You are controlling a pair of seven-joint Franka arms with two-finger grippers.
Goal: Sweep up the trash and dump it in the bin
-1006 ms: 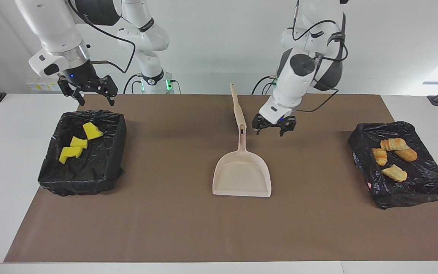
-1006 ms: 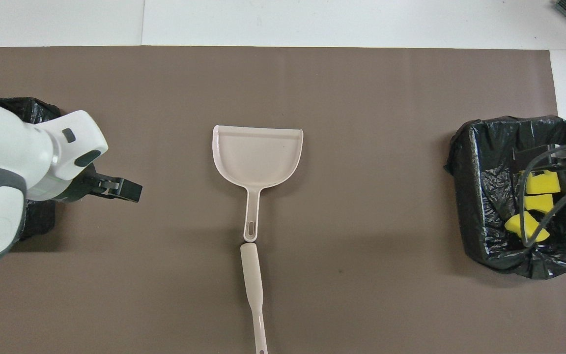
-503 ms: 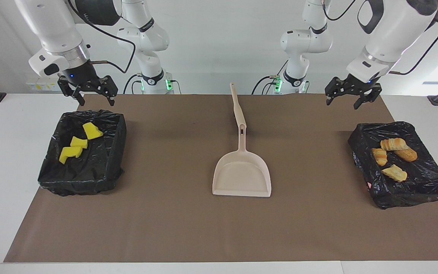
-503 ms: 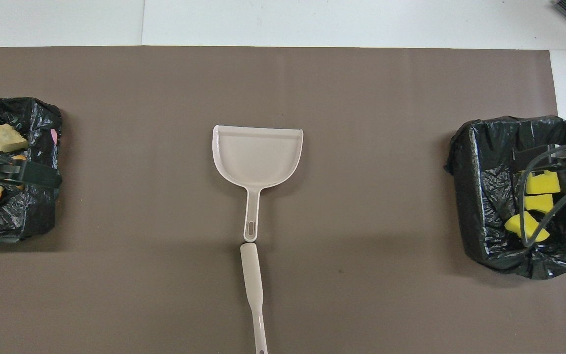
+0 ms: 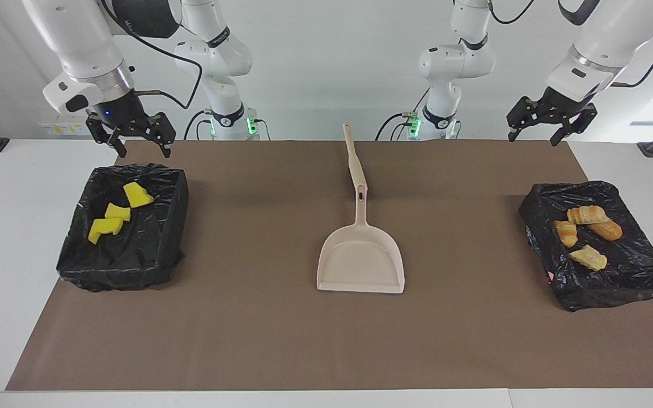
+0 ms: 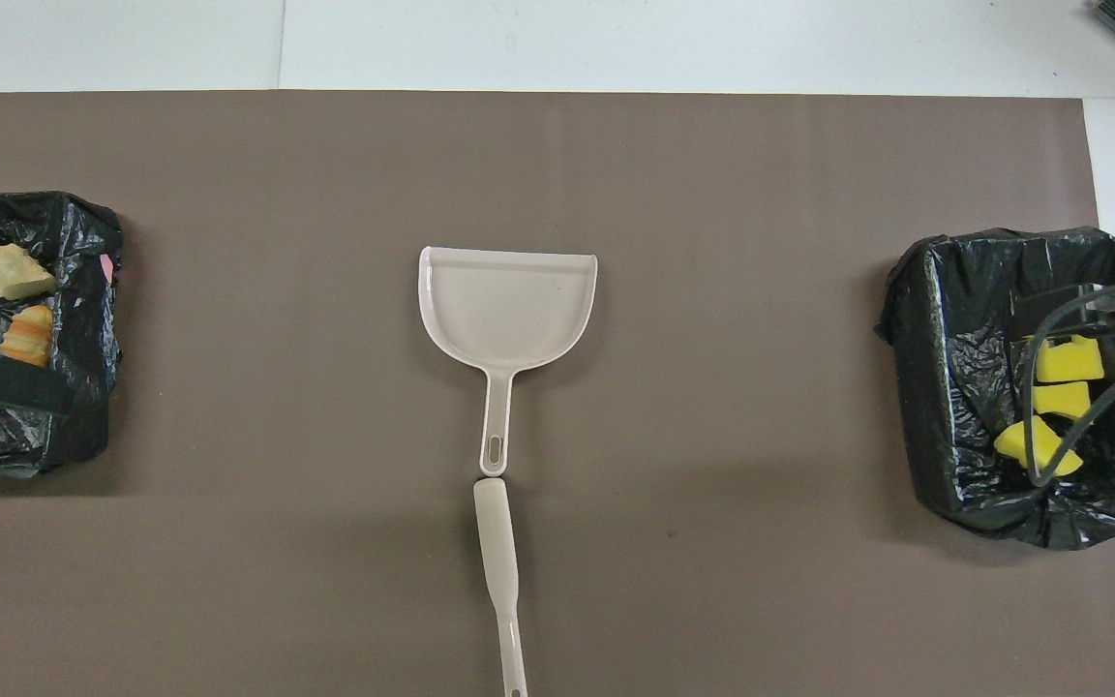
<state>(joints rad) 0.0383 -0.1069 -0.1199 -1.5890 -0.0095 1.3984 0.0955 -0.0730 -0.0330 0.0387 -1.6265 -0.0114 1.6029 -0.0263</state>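
Observation:
Three yellow chunks of trash (image 5: 117, 215) lie in a black-bagged bin (image 5: 134, 266) at the right arm's end of the table. Several golden-brown bread pieces (image 5: 586, 232) lie in a second black-bagged bin (image 5: 604, 292) at the left arm's end. A beige dustpan (image 5: 360, 263) lies flat and empty mid-mat. A beige sweeper (image 5: 353, 161) lies end to end with its handle, nearer to the robots. My right gripper (image 5: 143, 150) hangs open and empty high over the yellow bin. My left gripper (image 5: 533, 139) is open and empty, raised high near the bread bin.
A brown mat (image 5: 258, 328) covers most of the white table. In the overhead view the dustpan (image 6: 507, 305) and sweeper (image 6: 499, 571) lie at the middle, with the bread bin (image 6: 83, 407) and the yellow bin (image 6: 945, 387) at the two ends.
My left arm has swung away from beside the dustpan's handle toward its own end of the table and risen. My right arm has not moved.

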